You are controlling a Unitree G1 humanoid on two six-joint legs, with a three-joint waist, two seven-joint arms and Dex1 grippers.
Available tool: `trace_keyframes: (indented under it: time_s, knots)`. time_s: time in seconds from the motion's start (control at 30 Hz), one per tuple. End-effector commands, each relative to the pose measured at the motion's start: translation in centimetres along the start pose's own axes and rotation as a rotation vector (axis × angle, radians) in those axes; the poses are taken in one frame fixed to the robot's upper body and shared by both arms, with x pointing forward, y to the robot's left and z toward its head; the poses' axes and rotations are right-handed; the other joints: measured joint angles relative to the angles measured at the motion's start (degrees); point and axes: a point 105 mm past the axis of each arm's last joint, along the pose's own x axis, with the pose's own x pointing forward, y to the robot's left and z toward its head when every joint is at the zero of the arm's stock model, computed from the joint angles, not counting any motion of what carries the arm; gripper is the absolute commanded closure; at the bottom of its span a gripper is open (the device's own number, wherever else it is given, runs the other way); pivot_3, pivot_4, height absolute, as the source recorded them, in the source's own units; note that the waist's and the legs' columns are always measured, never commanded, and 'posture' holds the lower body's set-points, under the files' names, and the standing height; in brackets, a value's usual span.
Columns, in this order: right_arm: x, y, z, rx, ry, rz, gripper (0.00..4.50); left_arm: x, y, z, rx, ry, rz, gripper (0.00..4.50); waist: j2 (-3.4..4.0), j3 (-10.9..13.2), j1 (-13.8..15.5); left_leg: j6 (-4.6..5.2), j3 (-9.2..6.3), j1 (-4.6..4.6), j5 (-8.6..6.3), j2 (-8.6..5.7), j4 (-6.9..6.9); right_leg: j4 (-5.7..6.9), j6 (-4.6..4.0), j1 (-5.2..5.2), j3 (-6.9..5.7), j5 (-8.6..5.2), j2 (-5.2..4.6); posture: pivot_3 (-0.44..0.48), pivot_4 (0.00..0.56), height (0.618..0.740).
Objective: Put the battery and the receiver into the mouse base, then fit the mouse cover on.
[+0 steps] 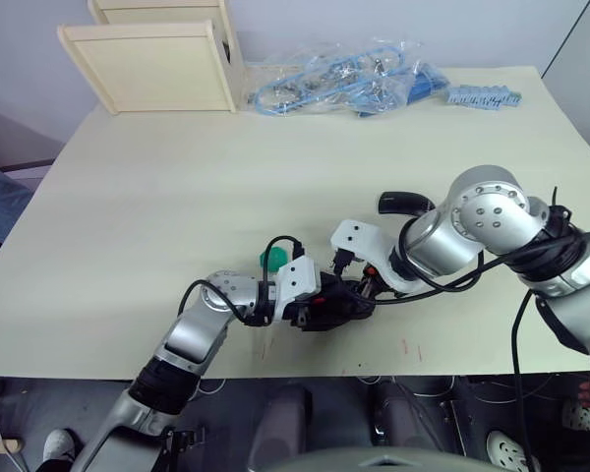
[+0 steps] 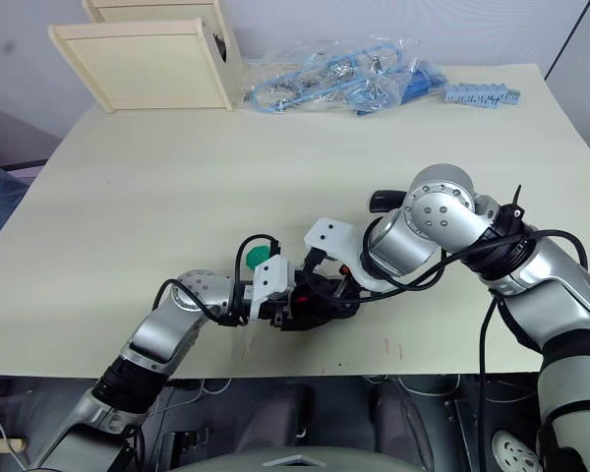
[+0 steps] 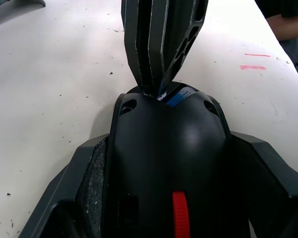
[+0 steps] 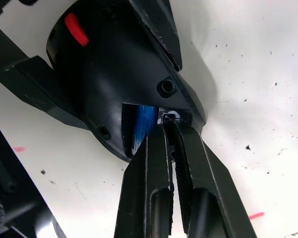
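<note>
On the pale table [image 1: 128,246], near its front edge, the two grippers meet over the mouse base [image 3: 166,163]. That black oval body sits clamped between the fingers of the left gripper [image 3: 164,198], which press on its two flanks, its inner side facing up with a red patch [image 3: 180,213] showing. Beyond both grippers, well apart from the base, the mouse cover [image 1: 405,203] lies on the table as a glossy black shell, partly hidden by the right arm. The right gripper [image 4: 171,130] reaches in from the opposite end, its two fingers drawn almost together with only a thin slit between them, tips set at the rim of the base's recess; I cannot tell whether anything is pinched there. Just beside those tips, inside the recess, lies the battery [image 4: 145,121], its blue side showing. A green disc [image 1: 272,259] rests on the table just behind the left wrist.
</note>
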Motion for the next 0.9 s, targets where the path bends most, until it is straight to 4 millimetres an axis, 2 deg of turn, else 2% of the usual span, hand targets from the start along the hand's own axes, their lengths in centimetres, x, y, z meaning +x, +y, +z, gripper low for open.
trace_keyframes:
  time_s: [0.03, 0.53, 0.6, 0.63, 0.7, 0.73, 0.9]
  knots:
    - [0.9, 0.6, -0.9, -0.015, 0.054, 0.018, 4.5, 0.7, -0.8, 0.4, 0.011, -0.02, -0.03, 1.47, 0.0, -0.05, -0.01, 0.0, 0.01, 0.0, 0.0, 0.0, 0.0, 0.0, 0.0, 0.0, 0.0, 0.0, 0.0, 0.0, 0.15, 0.74]
    - [0.7, 0.8, -0.5, 0.024, 0.039, 0.06, 4.5, 0.6, -0.8, 0.4, 0.007, -0.02, -0.03, 1.47, 0.09, -0.16, -0.05, 0.0, 0.0, 0.01, 0.0, 0.0, 0.0, 0.01, 0.0, 0.0, 0.0, 0.0, 0.0, 0.0, 0.15, 0.74]
    - [0.5, 0.7, -0.3, 0.03, 0.031, 0.062, 3.96, 0.6, -0.8, 0.4, 0.007, -0.019, -0.031, 1.47, 0.09, -0.16, -0.05, 0.0, 0.0, 0.01, 0.0, 0.0, 0.0, 0.01, 0.0, 0.0, 0.0, 0.0, 0.0, 0.0, 0.15, 0.74]
    - [0.1, 0.4, -0.2, 0.034, 0.026, 0.056, 3.37, 0.6, -0.8, 0.4, 0.007, -0.019, -0.032, 1.47, 0.09, -0.17, -0.04, 0.0, 0.0, 0.01, 0.0, 0.0, 0.0, 0.0, 0.0, 0.01, 0.0, 0.0, 0.0, 0.0, 0.15, 0.74]
    - [-0.7, -0.1, -0.1, 0.041, 0.021, 0.047, 2.96, 0.6, -0.8, 0.3, 0.006, -0.018, -0.032, 1.47, 0.1, -0.16, -0.03, 0.0, 0.0, 0.01, 0.0, 0.0, -0.01, 0.0, 0.0, 0.0, 0.0, 0.0, 0.0, 0.0, 0.15, 0.74]
    - [-1.1, -0.2, -0.1, 0.041, 0.021, 0.049, 2.49, 0.6, -0.8, 0.3, 0.005, -0.019, -0.031, 1.47, 0.1, -0.16, 0.03, 0.0, 0.0, 0.0, 0.0, -0.01, 0.0, 0.01, 0.0, 0.0, 0.0, 0.0, 0.0, 0.0, 0.15, 0.74]
    - [-3.2, -0.5, -0.2, 0.064, -0.014, 0.068, 2.49, 0.6, -0.7, 0.3, 0.004, -0.019, -0.029, 1.47, 0.17, -0.12, 0.04, 0.0, -0.01, -0.07, 0.0, -0.02, -0.04, -0.09, 0.0, -0.02, -0.02, 0.0, -0.01, 0.0, 0.15, 0.74]
